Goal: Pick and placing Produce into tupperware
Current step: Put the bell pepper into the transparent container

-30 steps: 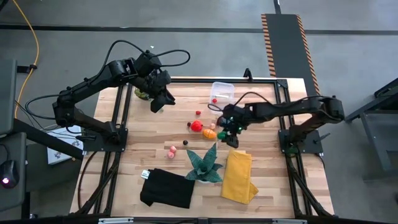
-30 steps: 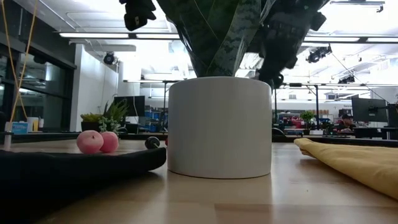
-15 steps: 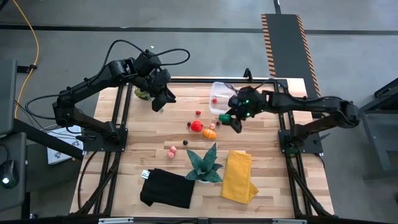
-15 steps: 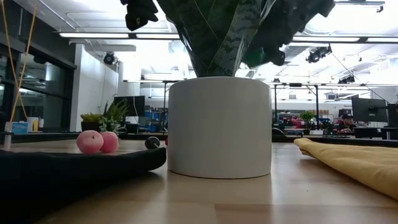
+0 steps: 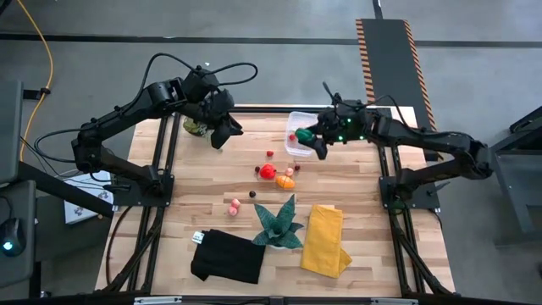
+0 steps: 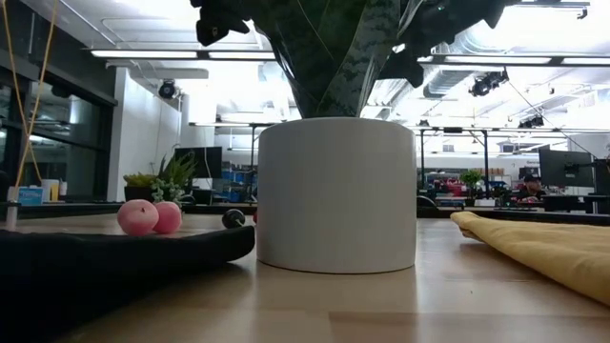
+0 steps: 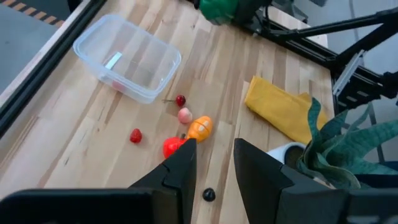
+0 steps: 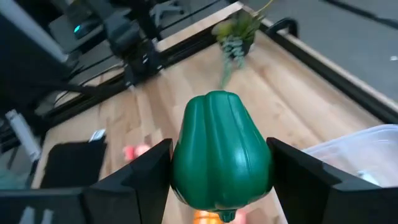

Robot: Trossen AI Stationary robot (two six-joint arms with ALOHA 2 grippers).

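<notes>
The clear tupperware tub (image 5: 303, 127) stands near the table's far edge, with a small red piece (image 5: 292, 135) inside. My right gripper (image 5: 312, 141) hovers over the tub, shut on a green toy pepper (image 8: 221, 152), which also shows in the left wrist view (image 7: 217, 7). My left gripper (image 7: 214, 167) is open in the air above the far left of the table (image 5: 223, 132). Loose produce lies on the boards: a red piece (image 5: 268, 172), an orange one (image 5: 286, 180), a small red one (image 5: 270, 154), pink ones (image 5: 235, 204) and a dark ball (image 5: 251, 194). My right gripper pinches the green pepper between its two fingers (image 8: 140, 174), one on each side of the body (image 8: 186, 155). The pepper is lifted clear of the table and fills the gap between the fingers.
A teal spiky plant in a white pot (image 5: 279, 224) stands at mid-table near the front, with a yellow cloth (image 5: 325, 240) to its right and a black cloth (image 5: 227, 257) to its left. A small leafy potted plant (image 5: 193, 127) sits at the far left corner.
My right gripper, shut on the green pepper, has risen from beside the orange piece and travelled toward the far edge, ending over the tub. The pepper went with it, lifted clear. My left gripper barely moved.
</notes>
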